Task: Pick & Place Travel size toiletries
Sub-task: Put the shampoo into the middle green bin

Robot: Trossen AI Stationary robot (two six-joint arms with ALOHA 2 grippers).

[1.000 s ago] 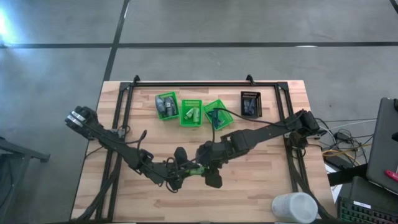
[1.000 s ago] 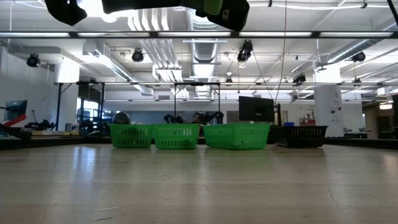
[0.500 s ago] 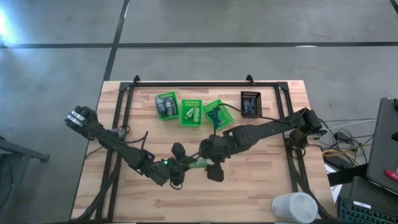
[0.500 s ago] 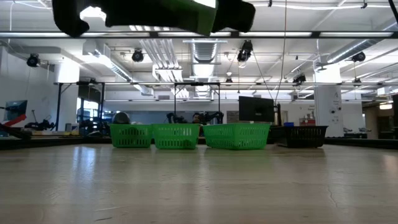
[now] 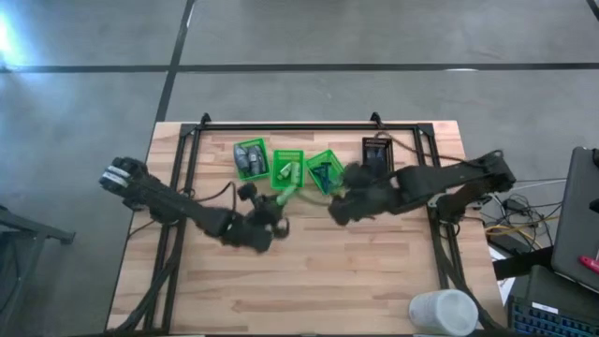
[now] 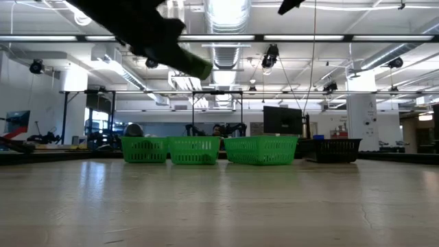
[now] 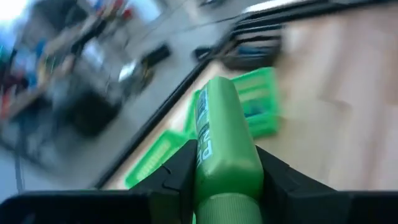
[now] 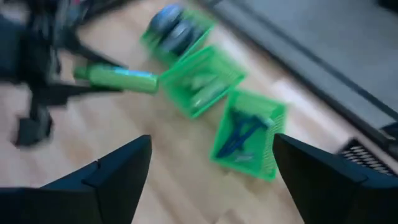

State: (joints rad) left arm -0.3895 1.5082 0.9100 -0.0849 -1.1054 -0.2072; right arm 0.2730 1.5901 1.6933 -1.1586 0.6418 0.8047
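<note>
Step in hand is judged to be the drop of a green bottle (image 7: 225, 146) into the middle green basket (image 5: 287, 170): the bottle is pinched between the fingers of the left gripper (image 5: 273, 212) and is carried just short of that basket's near edge, base end pointed at it; for a clean drop the bottle should be brought fully over the basket's rim and lowered before the fingers are spread, since a release from this spot would likely land it on the wood or on the rim. The right gripper (image 8: 211, 165), fingers spread wide and nothing held, is placed to the right of the middle basket, near the right-hand green basket (image 5: 325, 171), so a lane should be kept between the arms. The wooden table (image 5: 374, 281) is bare in front of the middle basket; left of it a third green basket (image 5: 250, 158) holds grey items, farther right a black basket (image 5: 378, 155) is seen, and well in front and to the right a white cylinder (image 5: 443, 312) stands at the table corner. Beyond the middle basket a workshop with ceiling ducts and strip lights is seen in the low view
</note>
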